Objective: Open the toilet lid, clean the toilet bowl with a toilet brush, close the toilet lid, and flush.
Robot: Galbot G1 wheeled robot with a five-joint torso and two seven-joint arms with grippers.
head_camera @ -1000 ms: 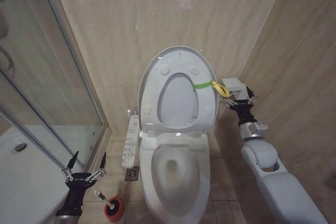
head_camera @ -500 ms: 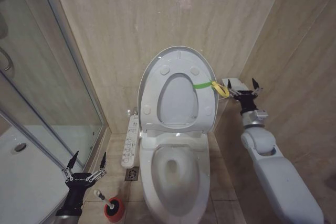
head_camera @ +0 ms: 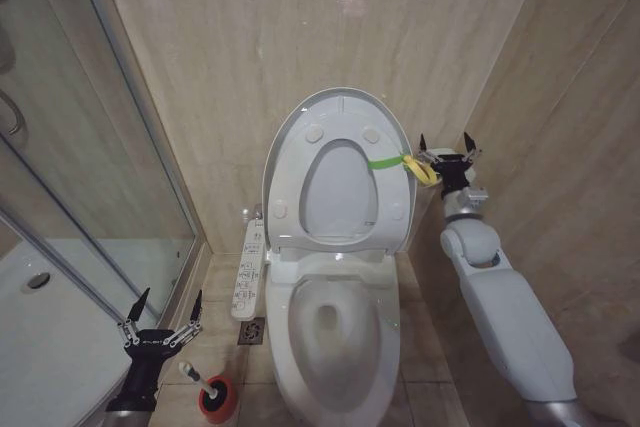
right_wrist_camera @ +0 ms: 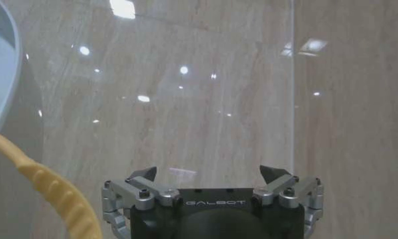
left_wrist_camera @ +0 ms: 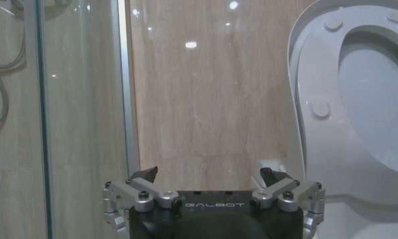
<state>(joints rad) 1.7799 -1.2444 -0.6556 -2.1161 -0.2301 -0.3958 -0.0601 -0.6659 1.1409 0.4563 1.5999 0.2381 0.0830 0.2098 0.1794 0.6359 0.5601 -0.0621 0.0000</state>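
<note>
The toilet lid (head_camera: 340,112) stands upright against the wall, with the ring seat raised in front of it. A green-and-yellow strap (head_camera: 405,163) hangs off its right edge. Below, the white toilet bowl (head_camera: 385,342) is uncovered. My right gripper (head_camera: 445,142) is open just right of the strap's yellow loop (right_wrist_camera: 53,196), fingers pointing up at the wall. Low on the left, my left gripper (head_camera: 170,299) is open above the toilet brush (head_camera: 190,374), which leans in its red cup (head_camera: 218,399). The lid's edge (left_wrist_camera: 305,99) also shows in the left wrist view beyond the left gripper (left_wrist_camera: 208,174).
A white buttoned side panel (head_camera: 250,269) runs along the bowl's left side, with a floor drain (head_camera: 252,331) beside it. The glass shower wall (head_camera: 90,147) and white shower tray (head_camera: 40,347) close off the left. Beige tiled walls stand behind and to the right.
My right gripper has risen and swung left, ending close beside the strap's yellow loop. The left arm, lid and brush have not moved.
</note>
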